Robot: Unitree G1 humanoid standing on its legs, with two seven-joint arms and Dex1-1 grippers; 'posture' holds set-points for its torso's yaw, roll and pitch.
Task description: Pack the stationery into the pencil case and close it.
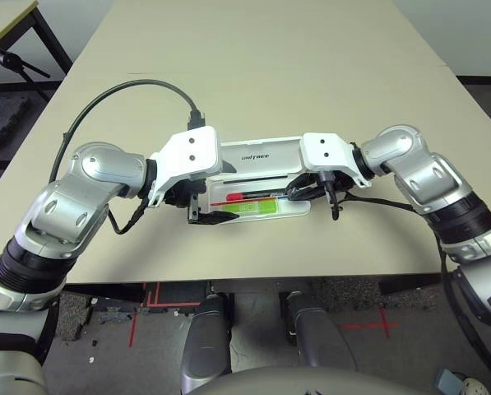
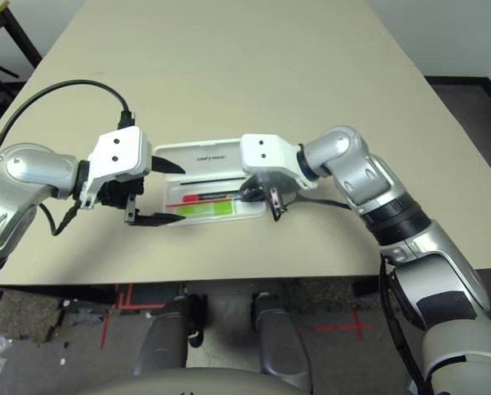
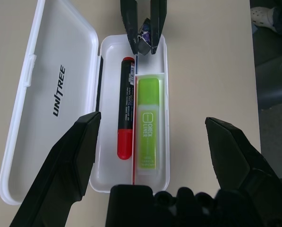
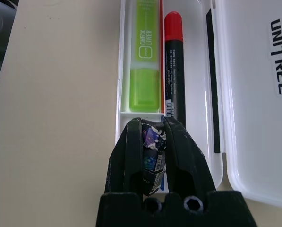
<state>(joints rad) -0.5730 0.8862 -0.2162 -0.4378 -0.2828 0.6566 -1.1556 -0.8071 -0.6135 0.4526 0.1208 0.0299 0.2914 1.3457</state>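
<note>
While the tabletop point(image 1: 253, 90) spreads beneath everything, the white pencil case point(image 3: 131, 183) lies open near its front edge, the edge nearest the robot; its lid point(image 3: 65, 52), lettered UNITREE, is folded back toward the tabletop's far edge; the left gripper point(image 3: 152, 137) hovers over the case's left end, its two fingers wide apart with nothing between them; the right gripper point(image 4: 152, 123) is at the case's right end, its fingers clamped on a small dark piece with a purple, patterned wrapper point(image 4: 153, 158); the red-and-black marker point(image 3: 125, 111) lies lengthwise in the case's rear compartment, the one beside the hinge, with its red cap toward the left end; the lime-green highlighter point(image 3: 148, 123) lies in the front compartment, along the case's front edge, parallel to the marker; a thin red-and-blue divider point(image 3: 134, 163) runs between these two.
</note>
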